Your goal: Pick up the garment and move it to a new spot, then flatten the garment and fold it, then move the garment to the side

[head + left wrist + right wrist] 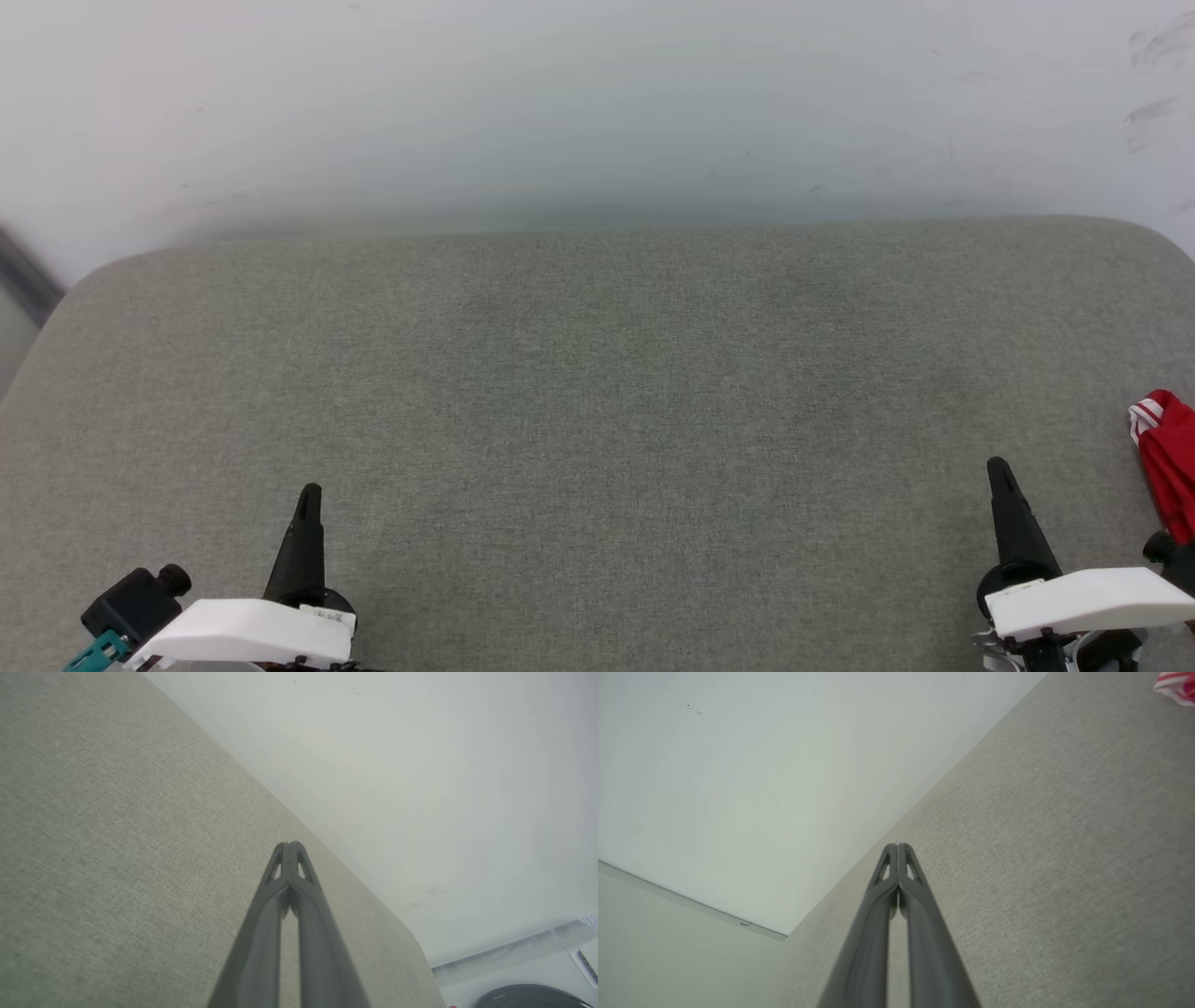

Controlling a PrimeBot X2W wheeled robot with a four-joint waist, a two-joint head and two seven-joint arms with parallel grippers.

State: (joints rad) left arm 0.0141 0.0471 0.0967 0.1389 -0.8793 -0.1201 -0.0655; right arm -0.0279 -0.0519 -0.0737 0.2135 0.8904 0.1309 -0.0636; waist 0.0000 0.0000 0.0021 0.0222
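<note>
- The left end effector (pixel 310 495) sits at the lower left of the head view. Its two dark fingers are pressed together into one tapering spike that points away from the robot, low over the tabletop (pixel 597 373).
- Behind it lies a smooth white wrist shell (pixel 252 633), with a black knobbed block (pixel 140 602) at its outer side.
- In the left wrist view, the left end effector (pixel 290 845) has both tips touching. The fingers are matt grey-black, with small triangular cut-outs just behind the tips.
- The right end effector (pixel 997 467) is at the lower right, leaning slightly left. Its fingers are also together and empty, and the tips meet in the right wrist view (pixel 897 846).
- The tabletop is covered in flat grey-green woven cloth with a fine grain, and its far corners are rounded.
- The garment (pixel 1167 467) lies bunched at the tabletop's right edge, just beyond and right of the right end effector and apart from it. It is thin red fabric with white-and-red striped trim, cut off by the frame. It also shows in the top right corner of the right wrist view (pixel 1176 686).
- A pale, smooth wall (pixel 597 112) with faint dark scuffs rises past the far edge.
</note>
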